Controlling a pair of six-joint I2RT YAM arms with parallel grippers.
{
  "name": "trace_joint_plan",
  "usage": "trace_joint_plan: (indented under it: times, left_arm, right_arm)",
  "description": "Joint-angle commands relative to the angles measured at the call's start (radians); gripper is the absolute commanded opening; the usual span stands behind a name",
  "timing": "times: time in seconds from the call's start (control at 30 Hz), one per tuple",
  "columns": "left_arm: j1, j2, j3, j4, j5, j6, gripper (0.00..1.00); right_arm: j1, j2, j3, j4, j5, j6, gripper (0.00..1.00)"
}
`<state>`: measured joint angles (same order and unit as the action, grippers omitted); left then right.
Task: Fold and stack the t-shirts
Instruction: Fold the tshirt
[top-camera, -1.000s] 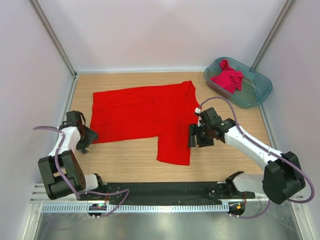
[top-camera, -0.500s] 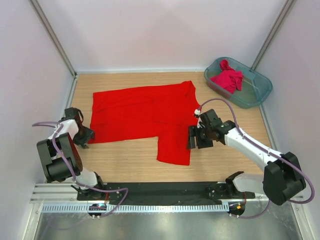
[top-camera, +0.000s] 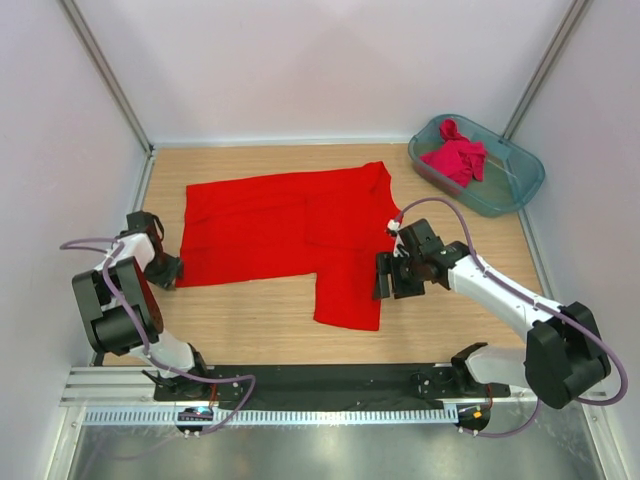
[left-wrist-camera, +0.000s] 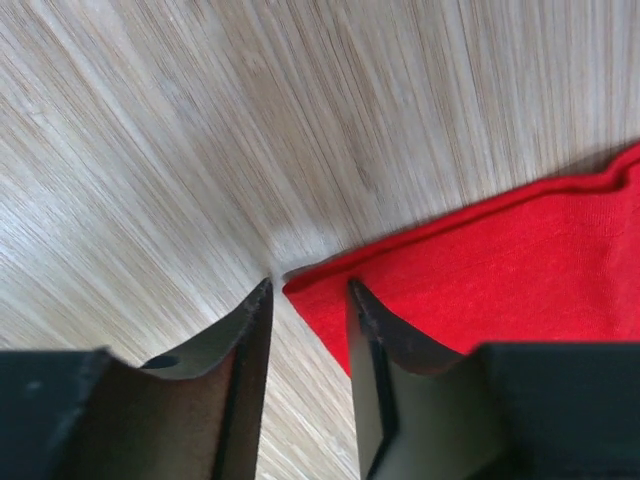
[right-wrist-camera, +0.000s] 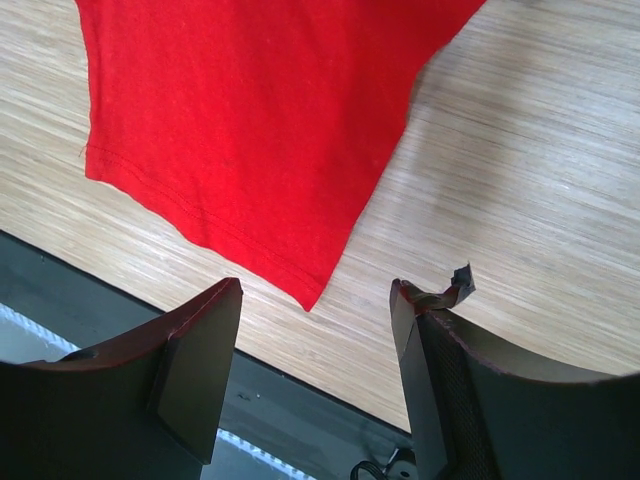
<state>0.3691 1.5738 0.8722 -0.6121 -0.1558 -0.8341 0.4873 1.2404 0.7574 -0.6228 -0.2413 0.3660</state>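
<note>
The large bright red t-shirt lies flat on the wooden table, with one part reaching toward the near edge. My left gripper is low at its near-left corner. In the left wrist view the jaws stand a narrow gap apart, with the tip of the red corner between them. My right gripper is wide open beside the right edge of the near part. In the right wrist view it hovers over that corner of the shirt. The crimson-pink t-shirt lies crumpled in the tub.
The translucent teal tub stands at the far right corner of the table. White walls close in the left, back and right sides. A black rail runs along the near edge, also seen in the right wrist view.
My left gripper has moved a little down and left to the shirt's near-left corner, and the left arm has folded back. The right gripper has barely shifted.
</note>
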Motion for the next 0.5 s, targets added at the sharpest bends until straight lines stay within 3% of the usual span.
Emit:
trace_joint_plan:
  times: [0.0, 0.03, 0.37, 0.47]
  left_arm:
    - [0.007, 0.063, -0.004, 0.066, -0.004, -0.010, 0.35]
    - [0.007, 0.069, -0.001, 0.063, 0.002, -0.007, 0.29]
    - [0.007, 0.057, -0.032, 0.077, 0.022, 0.026, 0.03]
    - [0.008, 0.042, -0.036, 0.071, 0.027, 0.032, 0.00]
  right_arm:
    - [0.007, 0.022, 0.010, 0.031, -0.044, 0.011, 0.68]
    - [0.007, 0.027, 0.008, 0.028, -0.047, 0.011, 0.67]
    - [0.065, 0.106, -0.018, 0.072, -0.062, 0.050, 0.67]
    - [0.092, 0.125, -0.043, 0.121, -0.076, 0.091, 0.68]
